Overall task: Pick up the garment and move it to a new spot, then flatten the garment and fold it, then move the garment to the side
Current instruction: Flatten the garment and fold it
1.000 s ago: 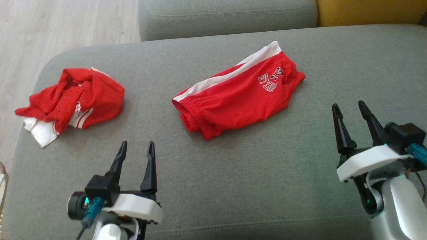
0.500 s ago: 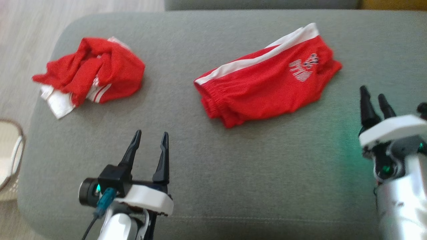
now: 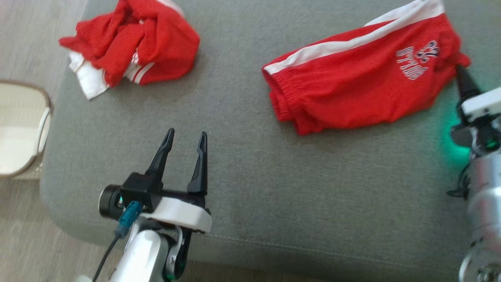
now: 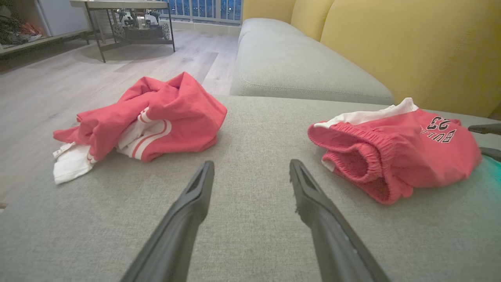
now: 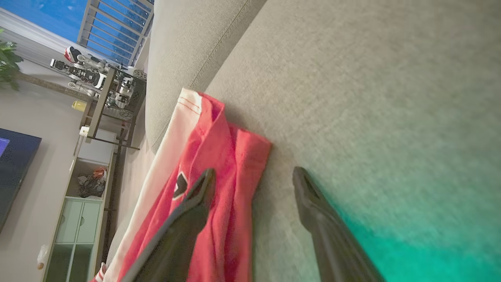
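**Two pincers spread wide, red shorts at the right one's tips**

Red shorts [image 3: 352, 94] lie folded on the grey sofa seat [image 3: 250, 188], right of centre and towards the far side. The white side stripe runs along their far edge, the elastic waistband faces left, and the printed lettering sits at the right end. And look at the right pincer [image 5: 253, 171]: it sits at that right end with its jaws apart and nothing gripped. In its wrist view one finger lies over the red cloth, the other over bare cushion, and the shorts' edge falls between them. Whether a finger actually presses the fabric I cannot tell.

Over on the left, the left pincer [image 3: 186, 133] hangs above bare cushion near the front edge, released too, fingers pointing away from the robot. A crumpled red garment [image 3: 148, 43] with white trim sits at the far left of the seat, well apart from the shorts. A pale basket [image 3: 19, 129] stands on the floor [image 3: 23, 243] beside the sofa's left edge.
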